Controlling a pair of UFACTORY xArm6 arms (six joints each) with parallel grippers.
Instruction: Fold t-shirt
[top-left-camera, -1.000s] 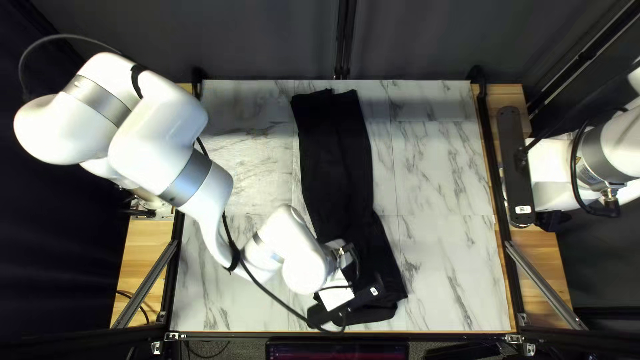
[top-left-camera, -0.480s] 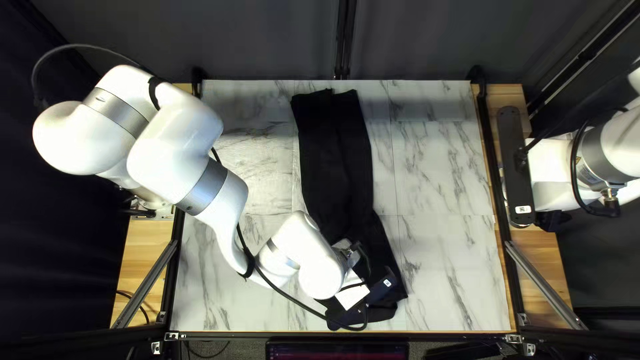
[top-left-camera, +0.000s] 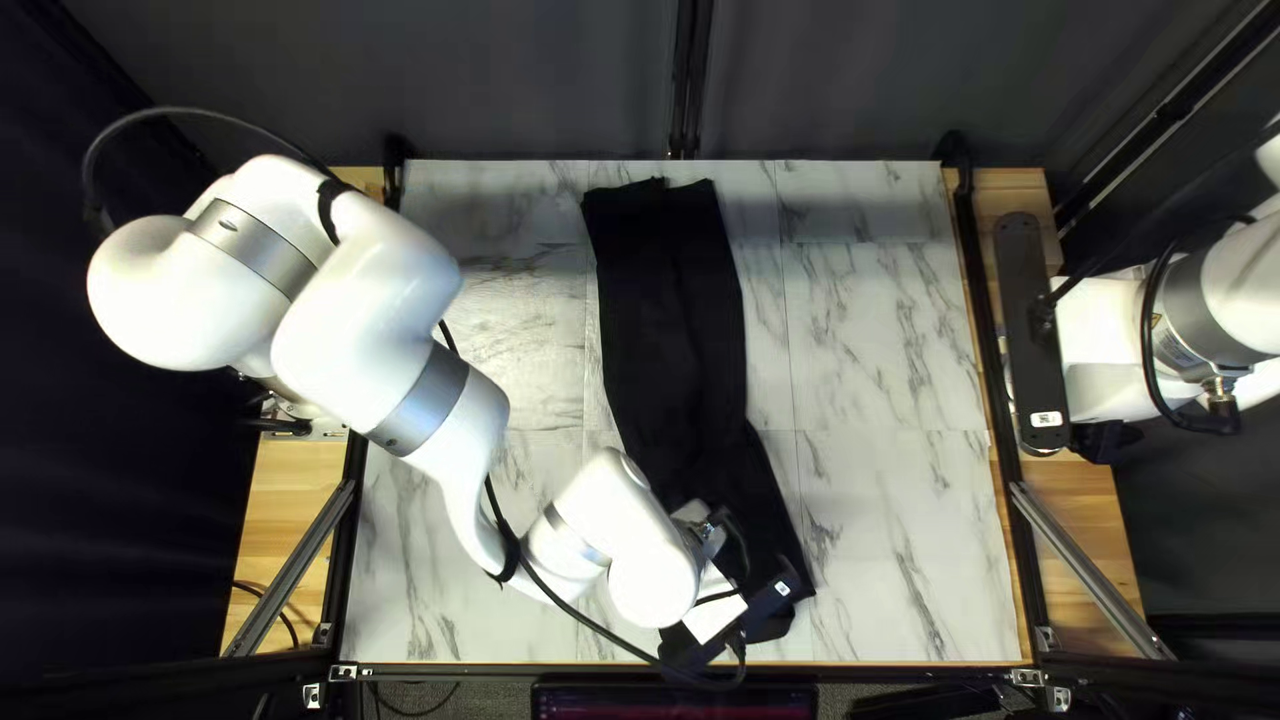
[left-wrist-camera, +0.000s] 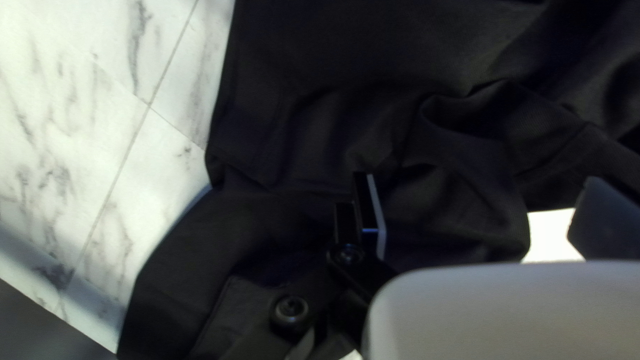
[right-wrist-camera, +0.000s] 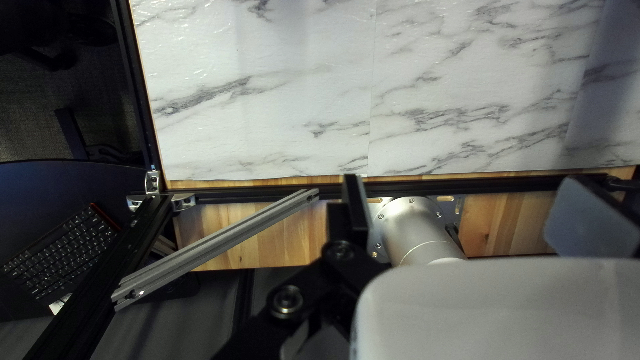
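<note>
The black t-shirt (top-left-camera: 671, 307) lies as a long narrow strip from the far part of the table towards its near edge, its near end slanting to the right. Over that near end hangs my left gripper (top-left-camera: 736, 622), its fingertips hidden from above. In the left wrist view the left gripper (left-wrist-camera: 481, 200) is open above wrinkled black cloth (left-wrist-camera: 320, 60), its two fingers wide apart and not closed on any fold. My right gripper (top-left-camera: 1035, 340) is at the table's right edge, away from the shirt. The right wrist view shows the right gripper (right-wrist-camera: 467, 193) open, with nothing held.
Marble-patterned table surface (top-left-camera: 894, 347) shows on both sides of the shirt. A black rail (right-wrist-camera: 267, 193) and a slanted metal brace (right-wrist-camera: 220, 237) run along the right side. My left arm (top-left-camera: 440, 400) reaches across the table's near left part.
My left gripper has moved to the right and slightly nearer the table's near edge. The shirt's far part and my right arm have stayed in place.
</note>
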